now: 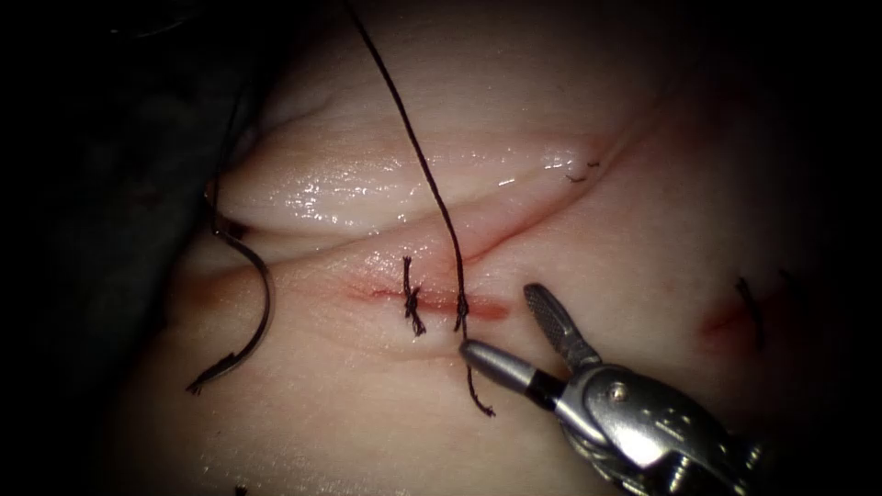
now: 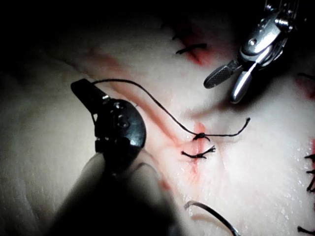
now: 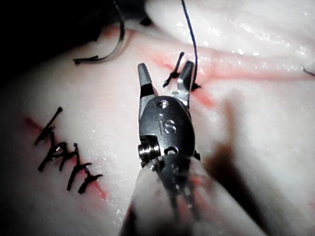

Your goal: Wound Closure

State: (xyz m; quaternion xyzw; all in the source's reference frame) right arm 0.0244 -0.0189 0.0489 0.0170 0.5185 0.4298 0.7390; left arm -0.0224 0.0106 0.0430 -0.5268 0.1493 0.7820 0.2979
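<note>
While right silver needle driver [image 1: 501, 321] gapes empty beside dark braided thread [image 1: 418, 156], left tool [image 2: 88, 96] clamps thread, curved steel needle [image 1: 257, 303] lying free well apart.

Wet tissue, bright metal, matt thread

The tissue [image 1: 643, 230] looks pale, soft and glossy, with wet highlights along the fold above the cut [image 1: 432, 298], where a thin red fluid [image 1: 487, 310] shines. The right end effector [image 1: 501, 326] is polished silvery metal, its jaw face ribbed. The needle [image 1: 262, 303] is smooth dark metal. The thread [image 1: 418, 156] is black, matt and fibrous, frayed at its cut ends.
</note>
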